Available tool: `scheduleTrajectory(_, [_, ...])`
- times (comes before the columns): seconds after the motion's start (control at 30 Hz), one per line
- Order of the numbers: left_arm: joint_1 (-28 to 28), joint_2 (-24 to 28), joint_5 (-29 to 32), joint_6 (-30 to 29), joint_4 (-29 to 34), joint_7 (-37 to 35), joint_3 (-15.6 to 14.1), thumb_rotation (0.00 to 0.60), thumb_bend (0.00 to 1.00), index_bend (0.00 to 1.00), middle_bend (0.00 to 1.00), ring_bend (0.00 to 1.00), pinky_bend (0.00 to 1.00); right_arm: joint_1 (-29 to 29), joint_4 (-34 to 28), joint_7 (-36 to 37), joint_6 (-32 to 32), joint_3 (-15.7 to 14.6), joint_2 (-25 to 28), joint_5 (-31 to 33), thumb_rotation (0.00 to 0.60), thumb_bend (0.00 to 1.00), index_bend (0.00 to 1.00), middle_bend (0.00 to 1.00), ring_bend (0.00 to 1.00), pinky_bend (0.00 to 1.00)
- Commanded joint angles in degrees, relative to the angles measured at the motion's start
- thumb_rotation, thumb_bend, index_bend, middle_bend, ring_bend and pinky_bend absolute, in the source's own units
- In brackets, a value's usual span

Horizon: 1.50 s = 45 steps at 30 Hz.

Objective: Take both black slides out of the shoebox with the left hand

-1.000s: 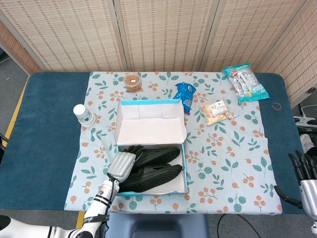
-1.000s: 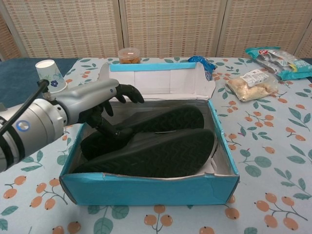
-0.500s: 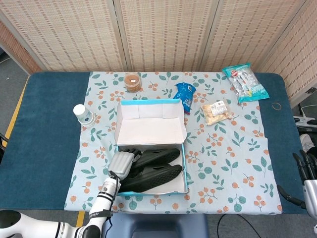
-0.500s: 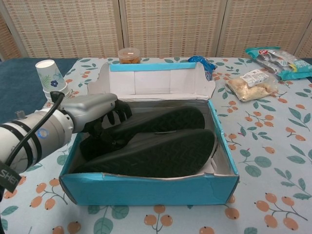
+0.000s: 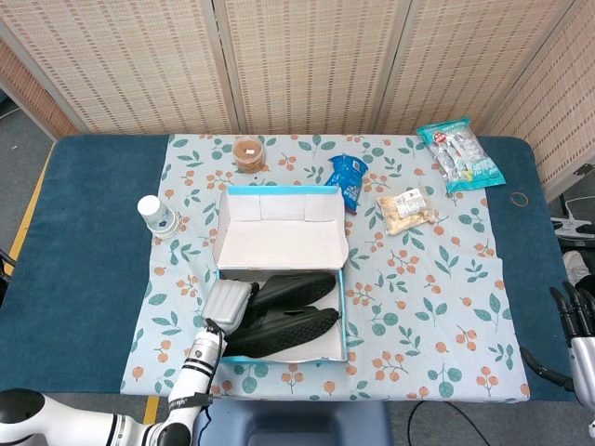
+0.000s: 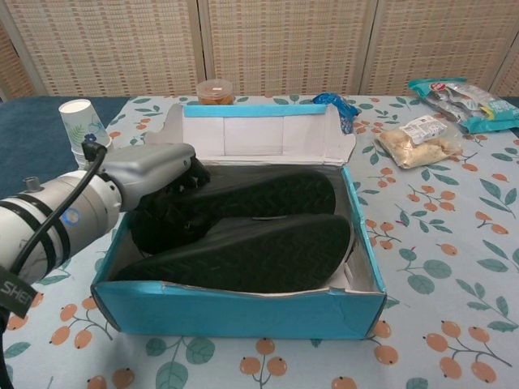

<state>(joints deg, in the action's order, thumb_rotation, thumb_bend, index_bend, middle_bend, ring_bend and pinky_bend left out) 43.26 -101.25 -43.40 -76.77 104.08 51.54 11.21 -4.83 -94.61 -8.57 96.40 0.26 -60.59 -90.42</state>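
An open blue shoebox (image 5: 345, 311) (image 6: 243, 312) sits at the near middle of the table, its lid folded back. Two black slides lie in it side by side, the far one (image 5: 299, 289) (image 6: 272, 193) and the near one (image 5: 290, 325) (image 6: 259, 253). My left hand (image 5: 228, 305) (image 6: 152, 173) reaches into the box's left end. Its fingers are curled down over the left end of the far slide, their tips hidden. My right hand (image 5: 576, 325) hangs off the table's right edge, fingers apart, holding nothing.
A paper cup (image 5: 156, 214) (image 6: 81, 121) stands left of the box. Behind the lid are a small jar (image 5: 247, 153) (image 6: 214, 91) and a blue packet (image 5: 349, 181). A snack bag (image 5: 407, 206) (image 6: 418, 139) and a fish packet (image 5: 458, 153) (image 6: 458, 93) lie back right.
My left hand went from spread above the slides to curled down on the far slide's left end. The box shifted a little to the left and the far slide rose slightly.
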Motion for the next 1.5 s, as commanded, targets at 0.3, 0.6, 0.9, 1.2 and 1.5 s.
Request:
scheduleTrajectory(0.3, [-2.0,4.2,-9.8,0.1,4.3,-6.4,-3.2,0.600,0.63,0.76,0.67,0.51,0.55,-0.2,-0.2,0.0,-0.5,0.0,0.1,-0.5,0.401,0.16,0.00,0.00,0.00,0.00])
scheduleTrajectory(0.6, [-5.2,9.4,-19.9,-4.6,9.4,-8.7,-4.9,0.600,0.63,0.75,0.66,0.51,0.55,-0.1,-0.4,-0.5,-1.3,-0.2,0.2,-1.0,0.402,0.16,0.00,0.00,0.00,0.00])
scheduleTrajectory(0.9, [-10.1,16.6,-30.2,-11.0,12.9,-8.9,-7.6,0.600,0.62,0.73,0.65,0.50,0.54,-0.3,-0.7,0.2,-1.7,-0.8,0.7,-2.0,0.401,0.16,0.00,0.00,0.00,0.00])
scheduleTrajectory(1.2, [-17.9,26.0,-40.0,-20.3,5.5,-10.0,-9.8,0.600,0.62,0.70,0.62,0.48,0.54,-0.5,-1.2,1.7,-1.6,-1.6,1.6,-3.7,0.402,0.16,0.00,0.00,0.00,0.00])
scheduleTrajectory(1.5, [-24.4,22.6,-36.8,-22.2,-20.3,-16.4,-9.4,0.600,0.62,0.70,0.61,0.48,0.53,-1.1,-1.4,3.8,-1.0,-2.6,2.6,-5.6,0.403,0.16,0.00,0.00,0.00,0.00])
